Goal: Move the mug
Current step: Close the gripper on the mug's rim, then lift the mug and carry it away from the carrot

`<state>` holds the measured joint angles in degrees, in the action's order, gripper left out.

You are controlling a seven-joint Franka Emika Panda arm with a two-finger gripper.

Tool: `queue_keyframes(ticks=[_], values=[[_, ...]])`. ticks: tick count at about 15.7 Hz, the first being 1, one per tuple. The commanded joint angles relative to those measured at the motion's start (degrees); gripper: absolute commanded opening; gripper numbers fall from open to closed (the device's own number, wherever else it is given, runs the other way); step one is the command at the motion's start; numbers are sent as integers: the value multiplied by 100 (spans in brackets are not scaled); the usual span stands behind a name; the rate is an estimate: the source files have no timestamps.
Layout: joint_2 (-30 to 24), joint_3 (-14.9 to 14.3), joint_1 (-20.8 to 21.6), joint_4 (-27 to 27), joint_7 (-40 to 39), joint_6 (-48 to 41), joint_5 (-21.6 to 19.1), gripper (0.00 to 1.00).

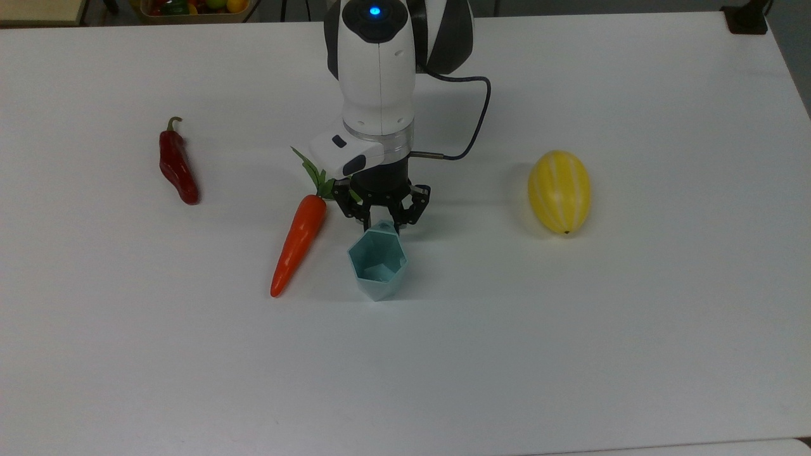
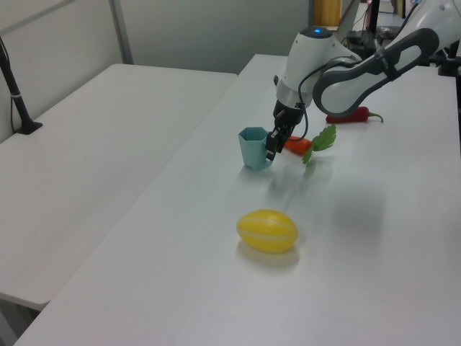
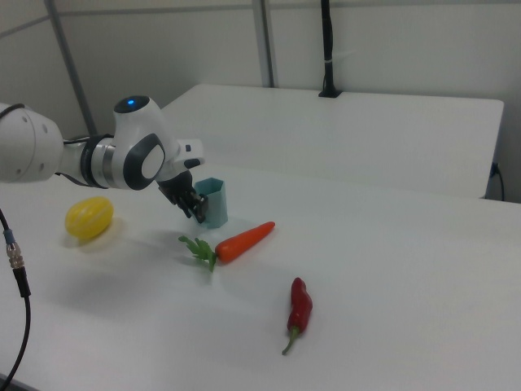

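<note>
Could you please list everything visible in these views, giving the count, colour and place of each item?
mug: one, pale teal-blue, upright near the table's middle, right of the carrot in the top view.
carrot: one, orange with green leaves, lying beside the mug.
chili pepper: one, dark red, lying toward the top view's left.
melon: one, yellow with pale stripes, toward the top view's right.
table: one, white, bearing all the items.
second table: one, white, behind the first in the right view.
bin of produce: one, at the top view's upper edge, contents mixed colours.
arm: one, white and dark grey, with a cable.
hand: one, black, closing on the mug's rim tab.
</note>
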<state>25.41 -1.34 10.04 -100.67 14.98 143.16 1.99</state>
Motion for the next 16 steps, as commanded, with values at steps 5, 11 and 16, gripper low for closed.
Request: queue_keyframes(ticks=[5, 11, 16], values=[[86, -60, 78, 4, 146, 590, 144, 35], [95, -60, 78, -5, 137, 590, 302, 12], [-1, -60, 51, -5, 137, 564, 293, 0]])
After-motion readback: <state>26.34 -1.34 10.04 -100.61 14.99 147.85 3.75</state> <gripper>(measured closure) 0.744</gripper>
